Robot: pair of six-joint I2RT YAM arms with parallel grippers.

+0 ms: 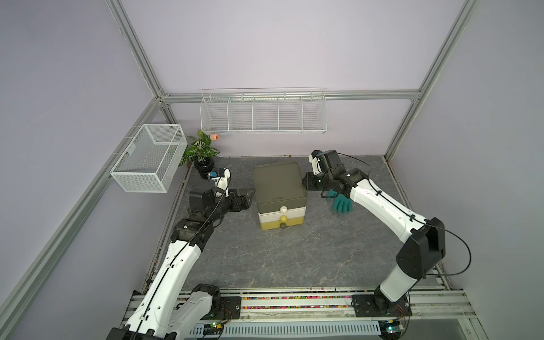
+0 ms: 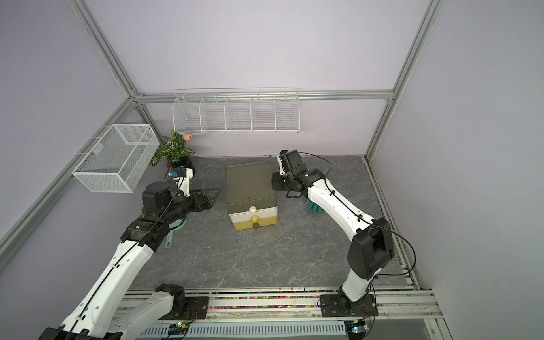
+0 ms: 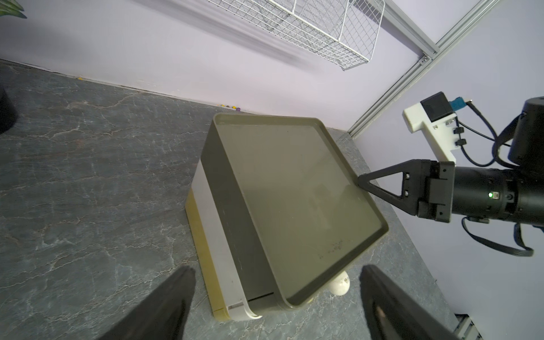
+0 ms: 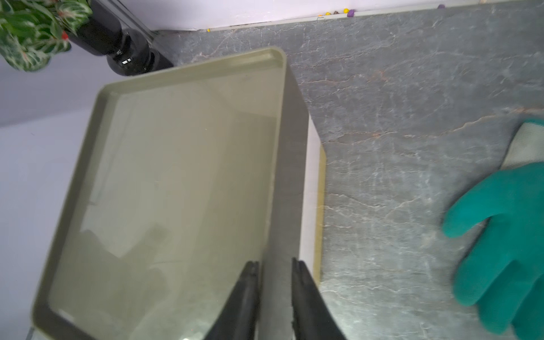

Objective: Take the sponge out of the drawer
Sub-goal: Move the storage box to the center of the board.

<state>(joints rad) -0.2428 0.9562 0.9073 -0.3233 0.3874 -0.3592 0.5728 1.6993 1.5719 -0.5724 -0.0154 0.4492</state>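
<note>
Olive-topped cabinet (image 1: 279, 184), drawers (image 1: 294, 216) shut.
Right gripper (image 4: 273, 260) pinches its rim (image 4: 281, 117); left gripper (image 3: 276, 268) gapes empty; green glove (image 1: 343, 203) nearby.

Open tabletop (image 1: 279, 259) before the drawer unit (image 1: 281, 188) — right hand (image 1: 303, 181) (pinching its rim) and glove (image 1: 343, 204) crowd one side.

Drawer unit (image 1: 281, 194): the drawers' insides are hidden. A green glove (image 4: 506, 235) runs off the right wrist picture's edge (slightly blurred too), and in a top view sits mostly behind the right arm (image 2: 332, 203). A teal item (image 2: 170, 238) pokes from under the left arm (image 2: 123, 259), unidentifiable.
</note>
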